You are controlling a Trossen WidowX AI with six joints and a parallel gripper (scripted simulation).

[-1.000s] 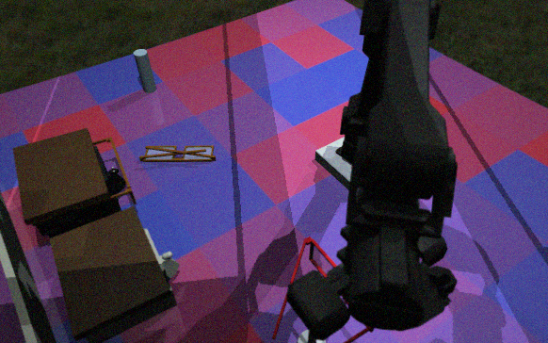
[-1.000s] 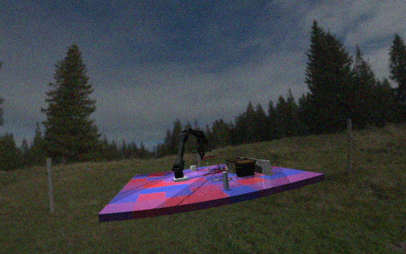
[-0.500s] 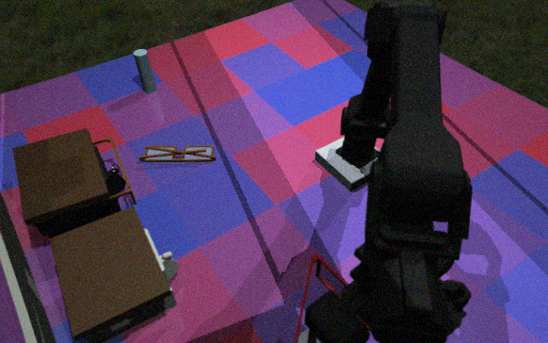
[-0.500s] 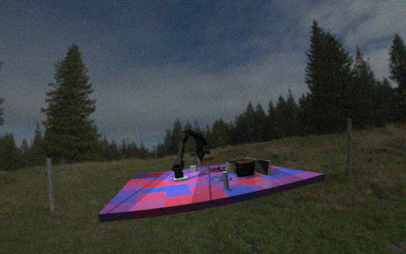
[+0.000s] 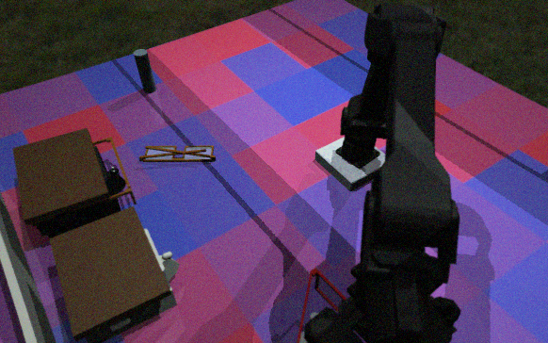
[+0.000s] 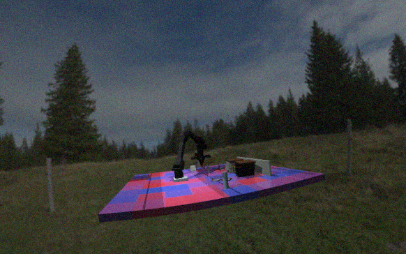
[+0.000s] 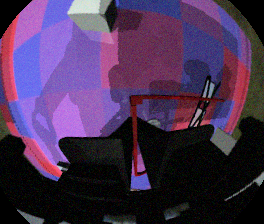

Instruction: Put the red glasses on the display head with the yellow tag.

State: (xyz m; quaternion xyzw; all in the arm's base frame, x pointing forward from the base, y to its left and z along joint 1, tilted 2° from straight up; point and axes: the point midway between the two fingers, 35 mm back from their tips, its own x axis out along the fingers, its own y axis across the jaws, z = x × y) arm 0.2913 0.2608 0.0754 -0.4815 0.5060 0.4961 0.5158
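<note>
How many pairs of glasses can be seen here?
3. Red glasses in the gripper; one brown pair on the table; another at the far brown box's edge. Others may be hidden.

On the table (image 5: 224, 231) (image 6: 173, 199) (image 7: 148, 55): folded brown glasses (image 5: 177, 159) (image 6: 218, 180) (image 7: 202, 104) and a round grey post (image 5: 145, 72) (image 6: 225, 180). Around the table: grass (image 5: 40, 47) (image 6: 222, 230). Past it: big trees (image 6: 73, 98).
</note>
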